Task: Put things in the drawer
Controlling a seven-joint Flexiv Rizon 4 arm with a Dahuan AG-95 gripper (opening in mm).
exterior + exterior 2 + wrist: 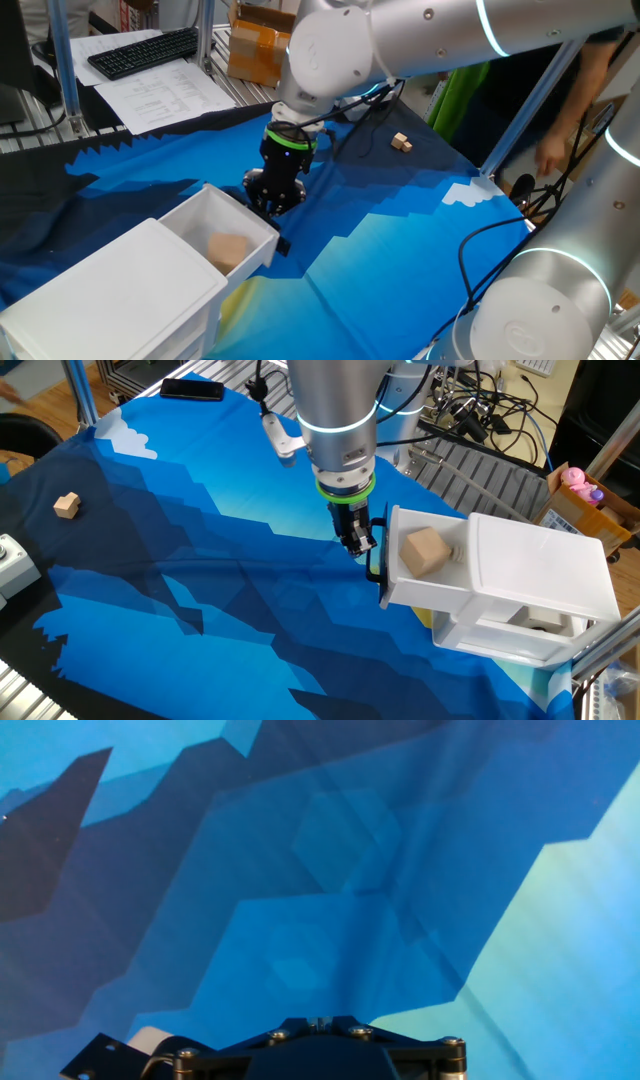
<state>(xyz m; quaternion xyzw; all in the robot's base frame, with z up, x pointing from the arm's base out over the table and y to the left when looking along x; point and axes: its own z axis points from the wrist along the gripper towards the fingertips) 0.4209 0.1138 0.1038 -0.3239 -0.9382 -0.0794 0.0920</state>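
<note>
A wooden cube point(424, 551) already lies inside the drawer point(432, 588), which stands pulled out of the white cabinet point(540, 575). Your gripper point(356, 544) hangs low just in front of the drawer's face, close to the black tab point(376, 572), and carries nothing; its jaws are closed. The likely step is closing the drawer. Line the fingers squarely on the drawer's front near the tab and push straight along its slide, slowly, so the cabinet doesn't skid. Another block point(67, 505) rests far from the drawer.
</note>
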